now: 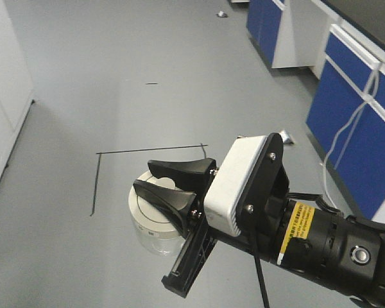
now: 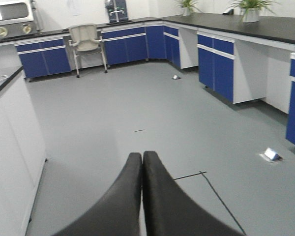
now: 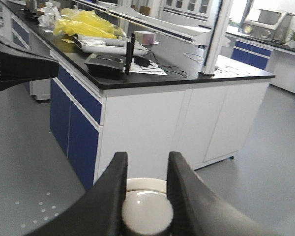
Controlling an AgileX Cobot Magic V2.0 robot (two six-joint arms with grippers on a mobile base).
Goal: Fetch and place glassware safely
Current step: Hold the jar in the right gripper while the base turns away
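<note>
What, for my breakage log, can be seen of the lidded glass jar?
The jar is small and squat, of clear glass, closed by a round cream-white lid with a raised centre knob. It looks whole. The right gripper holds it in the air over the grey floor, its black jaws shut on the lid from both sides. Nothing else touches it.

Beige chair (image 2: 86,42) upper left by blue cabinet fronts (image 2: 132,47); yellow plastic bags (image 3: 86,23) top left on black countertop (image 3: 187,77); black floor-tape lines (image 1: 151,151) centre.
</note>
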